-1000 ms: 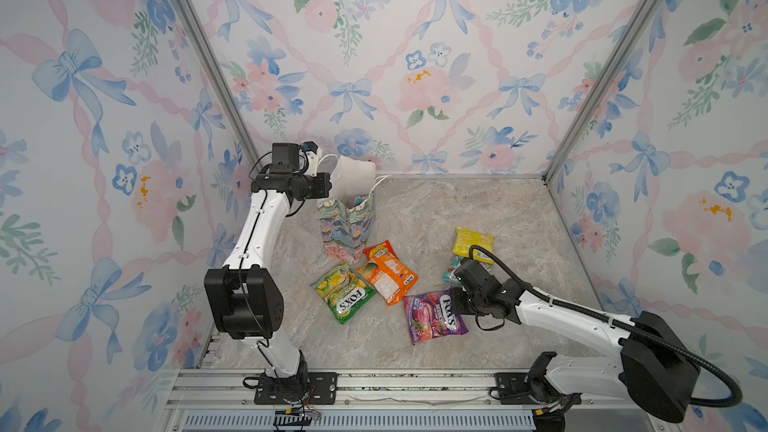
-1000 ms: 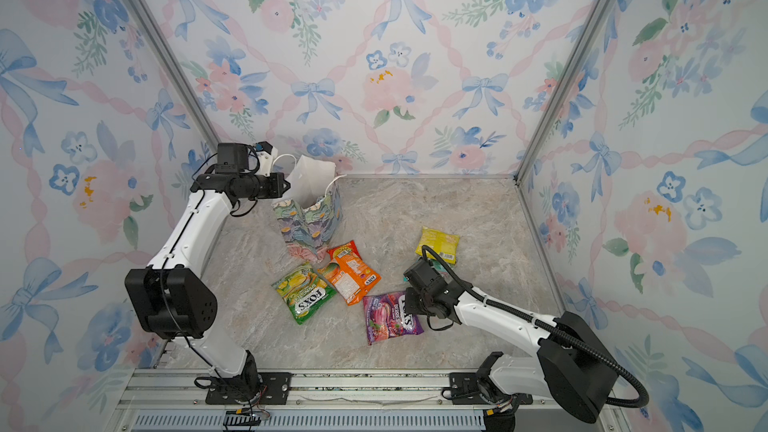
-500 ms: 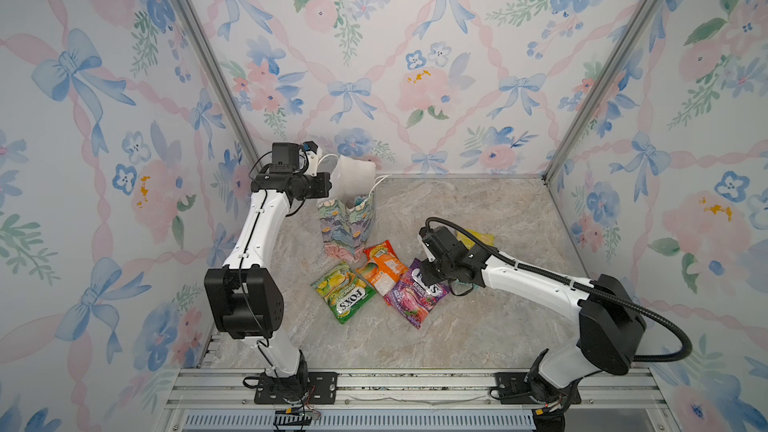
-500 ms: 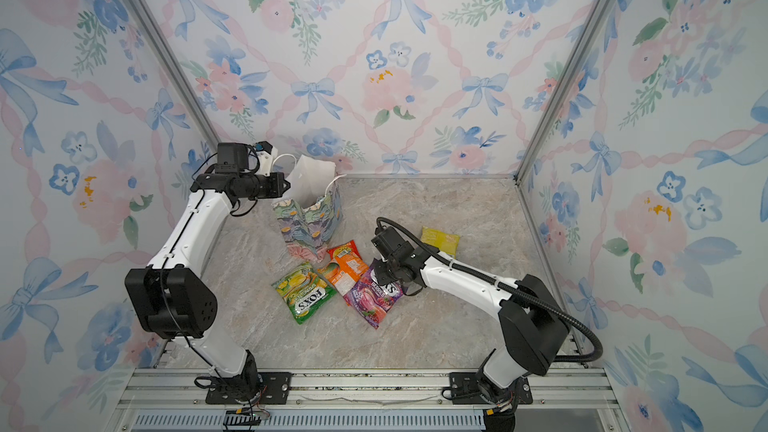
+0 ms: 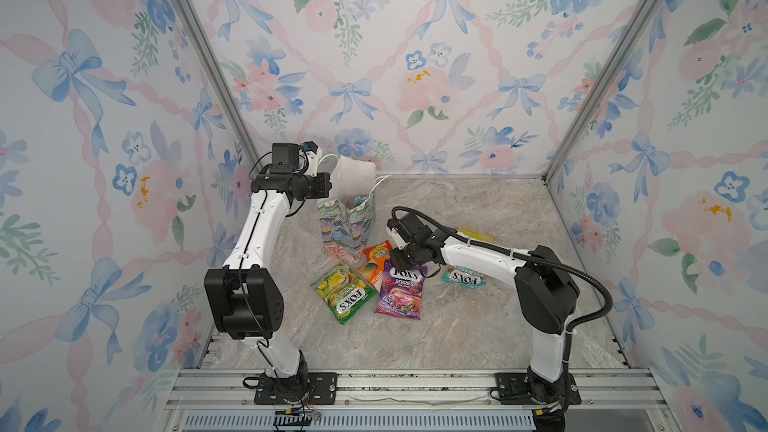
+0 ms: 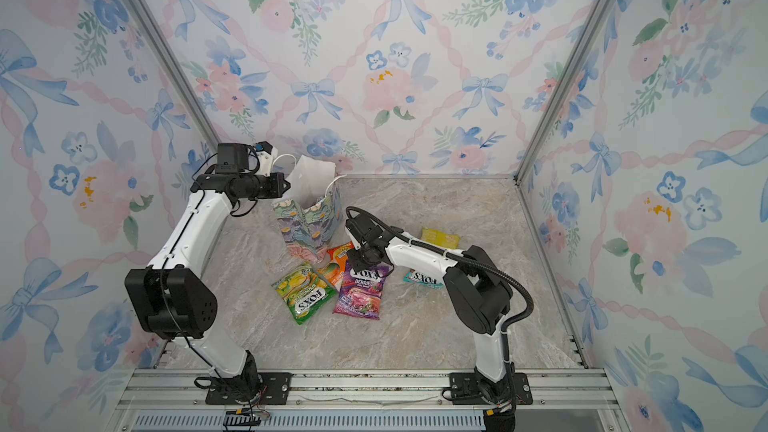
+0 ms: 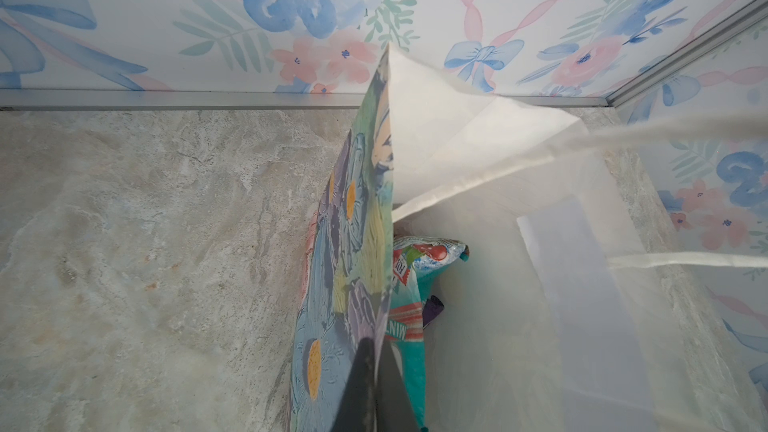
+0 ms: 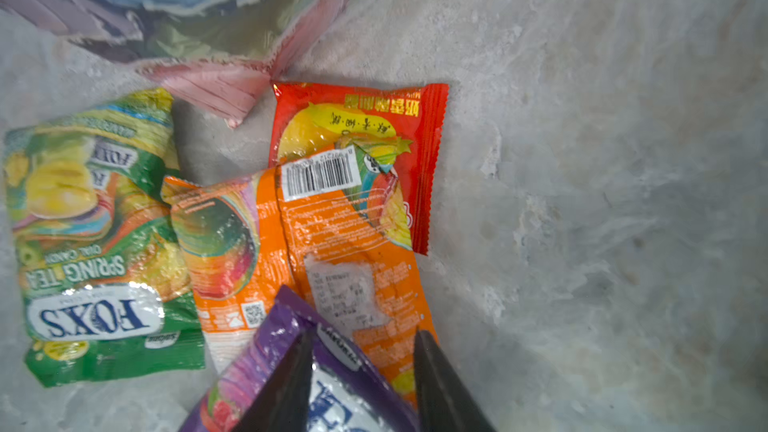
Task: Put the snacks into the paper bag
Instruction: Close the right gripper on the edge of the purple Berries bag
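Right wrist view looks straight down on the cluster of snacks. The right gripper [image 8: 361, 338] hangs low with its two dark fingers [image 8: 291, 388] standing apart and nothing pinched. The top edge of the purple packet [image 8: 280, 326] lies on the table between and beneath them. That packet overlaps the orange packet [image 8: 291, 243], which in turn covers part of the red packet [image 8: 361, 126]. The green packet [image 8: 91, 234] lies beside them, label up. The pink-printed foot of the paper bag [image 8: 216, 85] sits just beyond the red one.

In both top views the bag [image 5: 347, 222] [image 6: 309, 222] stands upright towards the back left of the marble table [image 5: 457, 326], mouth open and white inside. The left gripper [image 5: 329, 185] is up at its rim. The left wrist view shows that gripper's fingers [image 7: 361, 388] clamped tight on the bag's printed wall. Down inside, a teal-and-red packet [image 7: 411, 284] leans against that wall, with a scrap of purple behind it.

On the near side of the right arm, a teal FOX'S packet [image 5: 463, 278] lies flat. The yellow bag [image 5: 478, 236] lies farther back, partly hidden by the arm.
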